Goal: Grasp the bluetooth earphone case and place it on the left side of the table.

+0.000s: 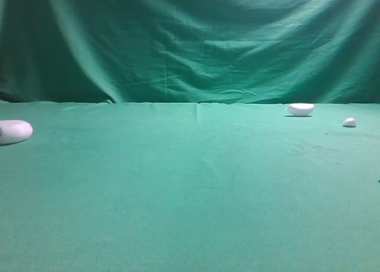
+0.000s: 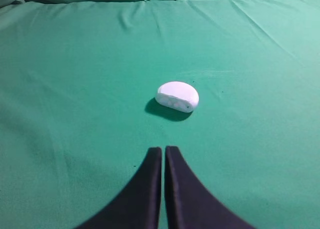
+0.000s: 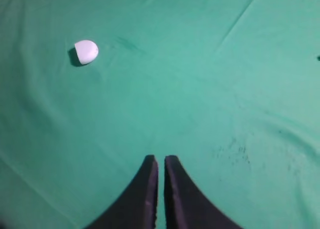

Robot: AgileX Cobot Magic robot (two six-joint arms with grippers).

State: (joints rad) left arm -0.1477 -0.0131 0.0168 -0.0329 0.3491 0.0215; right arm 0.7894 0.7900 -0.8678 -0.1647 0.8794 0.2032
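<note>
The bluetooth earphone case (image 1: 13,131), a smooth white pebble-like box, lies at the far left edge of the green table (image 1: 190,201), cut off by the frame. In the left wrist view the case (image 2: 177,96) rests on the cloth a short way ahead of my left gripper (image 2: 163,149), whose dark fingers are shut with nothing between them. My right gripper (image 3: 161,158) is also shut and empty, hovering over bare cloth. Neither gripper shows in the exterior view.
A white half-dome (image 1: 300,109) sits at the back right. A tiny white lump lies near the right edge, also in the right wrist view as the half-dome (image 3: 86,51) far ahead-left of the fingers. A green backdrop (image 1: 190,40) hangs behind.
</note>
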